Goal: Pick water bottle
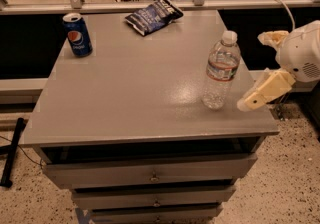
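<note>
The water bottle (220,70) is clear ribbed plastic with a white cap and a white-red-blue label band. It stands upright on the right part of the grey cabinet top (135,88). My gripper (254,71) comes in from the right edge of the view, just right of the bottle and apart from it. It is open and empty: one cream finger (265,91) points down-left toward the bottle's base, and the other (271,37) sits higher, level with the cap.
A blue Pepsi can (78,34) stands at the back left of the top. A dark blue chip bag (153,14) lies at the back middle. A metal rail (150,4) runs behind. Drawers (150,173) sit below the top, above speckled floor.
</note>
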You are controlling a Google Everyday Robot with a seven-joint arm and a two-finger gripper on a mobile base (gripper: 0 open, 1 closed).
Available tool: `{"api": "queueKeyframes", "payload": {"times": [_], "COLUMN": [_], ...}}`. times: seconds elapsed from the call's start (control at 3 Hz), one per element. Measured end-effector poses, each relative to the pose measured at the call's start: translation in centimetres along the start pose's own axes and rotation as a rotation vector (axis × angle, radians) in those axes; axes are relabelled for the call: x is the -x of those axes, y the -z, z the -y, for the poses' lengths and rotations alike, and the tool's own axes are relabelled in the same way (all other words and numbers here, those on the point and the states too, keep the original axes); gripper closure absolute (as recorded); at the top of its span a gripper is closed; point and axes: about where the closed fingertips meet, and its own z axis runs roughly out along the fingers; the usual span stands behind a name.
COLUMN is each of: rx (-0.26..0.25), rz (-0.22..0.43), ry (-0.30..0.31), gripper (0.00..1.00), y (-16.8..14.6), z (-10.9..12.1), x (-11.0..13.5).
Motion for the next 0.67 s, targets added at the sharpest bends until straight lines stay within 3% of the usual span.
{"api": "queueKeyframes", "payload": {"times": [0.33, 0.67], "rx": [0.013, 0.027], "rz": [0.110, 0.200], "ry": [-0.051, -0.085], "gripper": [0.00, 0.18], "y": [-2.0, -3.9], "z": [0.3, 0.4], "x": [1.0, 2.3]}}
